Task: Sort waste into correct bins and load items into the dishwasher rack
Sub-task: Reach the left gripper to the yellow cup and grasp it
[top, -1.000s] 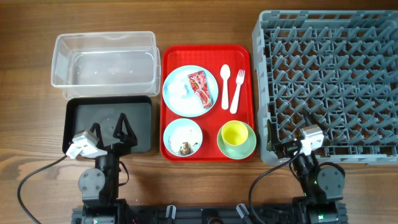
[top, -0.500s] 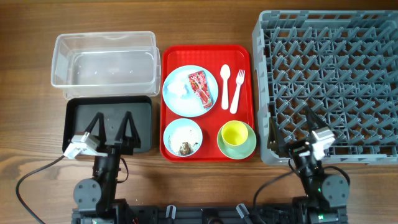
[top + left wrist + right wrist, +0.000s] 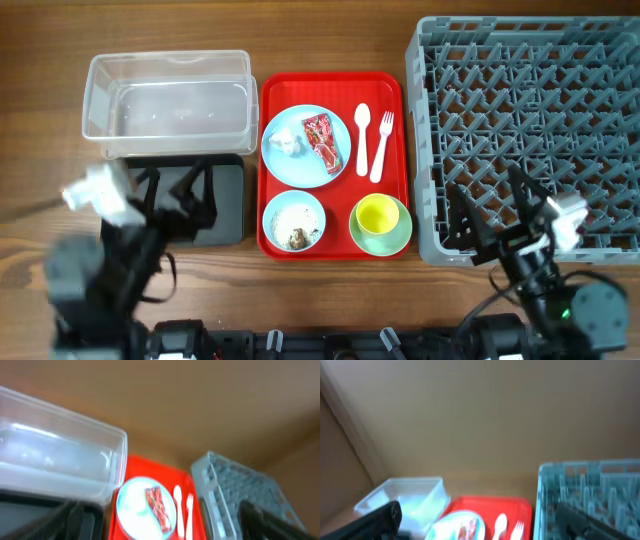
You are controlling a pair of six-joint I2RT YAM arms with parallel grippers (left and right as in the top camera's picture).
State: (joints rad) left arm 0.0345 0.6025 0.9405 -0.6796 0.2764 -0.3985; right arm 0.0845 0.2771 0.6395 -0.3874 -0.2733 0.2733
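While both arms hang at the near edge of the desk [image 3: 45, 30], I see my left gripper [image 3: 178, 200] spread wide above the black tray [image 3: 228, 205], my right gripper [image 3: 497, 208] spread wide over the grey rack [image 3: 540, 100], and the red wrapper [image 3: 321, 142] and tissue [image 3: 285, 143] lying on the blue plate [image 3: 300, 170] on the red tray [image 3: 397, 100].

Even bright overhead light; wrist views motion-blurred.

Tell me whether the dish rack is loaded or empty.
Empty. Overhead, the grey rack shows only bare pegs where visible; the plate, spoon and fork lie on the red tray beside it.
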